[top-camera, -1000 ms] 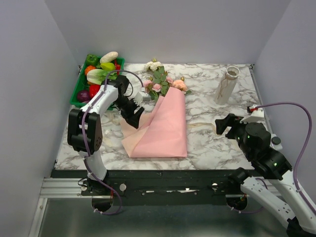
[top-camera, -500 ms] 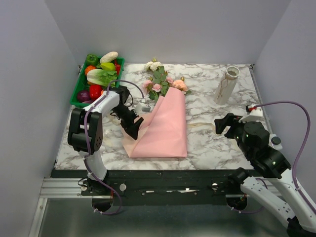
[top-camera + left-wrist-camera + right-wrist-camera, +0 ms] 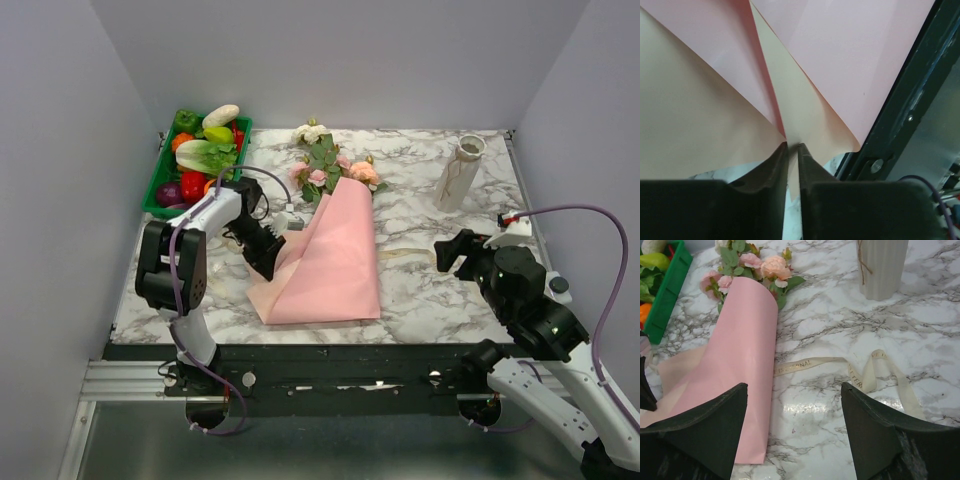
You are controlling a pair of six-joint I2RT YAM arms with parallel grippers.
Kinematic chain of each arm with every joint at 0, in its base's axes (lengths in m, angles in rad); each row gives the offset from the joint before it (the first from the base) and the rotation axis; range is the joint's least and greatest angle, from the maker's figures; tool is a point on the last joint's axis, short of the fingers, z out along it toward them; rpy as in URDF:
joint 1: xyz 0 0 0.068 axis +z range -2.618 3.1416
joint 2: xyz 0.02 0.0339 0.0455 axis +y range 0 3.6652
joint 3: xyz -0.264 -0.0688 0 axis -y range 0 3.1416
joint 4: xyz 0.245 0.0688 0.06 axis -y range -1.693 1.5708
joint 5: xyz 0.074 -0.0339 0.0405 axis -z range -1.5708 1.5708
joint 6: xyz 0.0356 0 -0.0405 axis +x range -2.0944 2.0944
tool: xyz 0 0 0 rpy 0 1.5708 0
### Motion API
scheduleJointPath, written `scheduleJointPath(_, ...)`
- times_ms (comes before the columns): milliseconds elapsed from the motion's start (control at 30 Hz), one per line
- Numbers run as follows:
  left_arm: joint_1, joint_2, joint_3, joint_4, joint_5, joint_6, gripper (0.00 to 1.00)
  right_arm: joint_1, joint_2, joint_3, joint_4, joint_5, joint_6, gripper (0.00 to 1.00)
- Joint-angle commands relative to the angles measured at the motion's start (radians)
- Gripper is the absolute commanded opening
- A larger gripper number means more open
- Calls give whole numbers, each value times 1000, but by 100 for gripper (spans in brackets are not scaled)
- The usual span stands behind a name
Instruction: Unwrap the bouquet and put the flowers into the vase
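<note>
Overhead from behind, wrist views low and close, all sharing the bouquet (image 3: 330,250)

room between bouquet (image 3: 330,250) and vase (image 3: 458,175), ribbon (image 3: 800,364) crossing

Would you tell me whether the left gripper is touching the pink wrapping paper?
Touching: the left wrist view shows the left gripper pinching a fold of the wrapping paper.

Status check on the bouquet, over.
Left gripper pinched on pink paper, left flap. Right gripper open, empty. Ribbon off, lying on table; flowers not yet unwrapped, vase upright. Nothing blocking.
</note>
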Motion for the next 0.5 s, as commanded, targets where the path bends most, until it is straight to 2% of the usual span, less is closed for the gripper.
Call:
scheduleJointPath(0,1,-57,34,-34,6,0,5,-2,-5,19,13,-6,8,82)
scheduleJointPath(67,1,-72,70,-58,15,-9,0,-2,-11,17,14,-9,11,82)
scheduleJointPath(267,-25,-100,167,-156,83,-5,0,-2,-28,14,14,1,14,82)
scheduleJointPath(467,-172,-118,225,-209,156,-43,0,-2,-53,23,2,24,14,82)
